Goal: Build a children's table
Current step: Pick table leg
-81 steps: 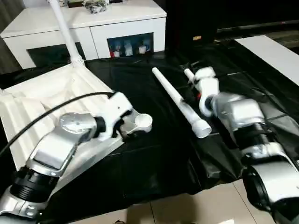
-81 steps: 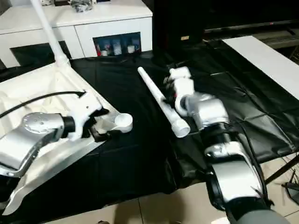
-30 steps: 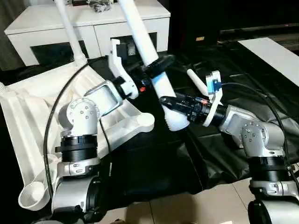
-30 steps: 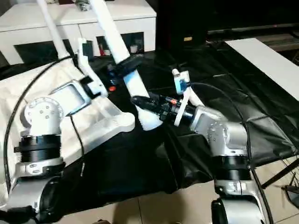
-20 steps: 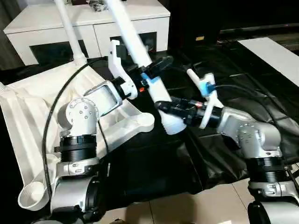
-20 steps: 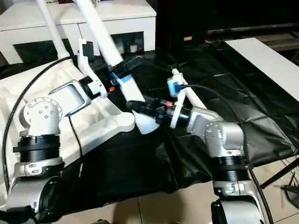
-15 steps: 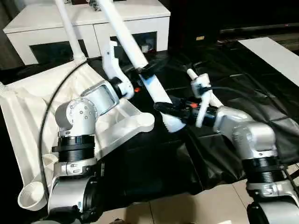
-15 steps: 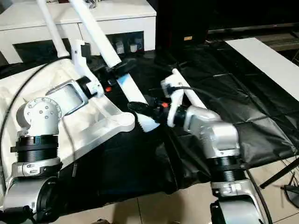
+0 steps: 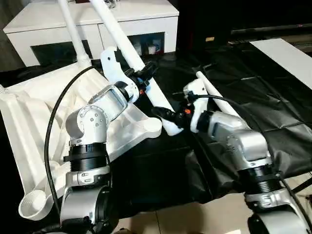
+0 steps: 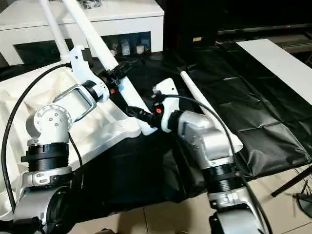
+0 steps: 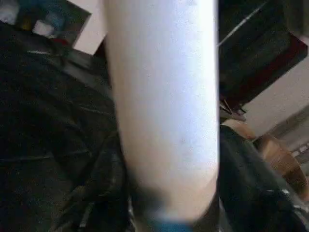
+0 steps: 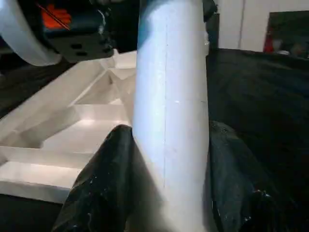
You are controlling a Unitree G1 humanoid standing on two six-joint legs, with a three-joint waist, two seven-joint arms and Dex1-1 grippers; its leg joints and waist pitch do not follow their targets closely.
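The white tabletop (image 9: 44,112) lies upside down on the left, with one white leg (image 9: 73,34) standing in its far corner socket. Both grippers hold a second leg (image 9: 124,41), which slants up and to the left over the table. My left gripper (image 9: 145,77) is shut on its middle. My right gripper (image 9: 165,114) is shut on it near the wide lower end, its black fingers (image 12: 101,183) on either side. That end (image 9: 171,128) hangs just right of the near corner socket (image 9: 151,126). A third leg (image 10: 204,105) lies loose on the black cover behind my right arm.
A white cabinet (image 9: 97,19) with dark glass doors stands behind the table. A white board (image 9: 282,53) lies at the far right. The black cover (image 9: 161,175) ends at the front edge above the tiled floor. My left arm's cable (image 9: 53,131) loops over the tabletop.
Both grippers have lifted the leg off the black cover. Over the last second it has tilted further left and its wide end has come down towards the near corner socket.
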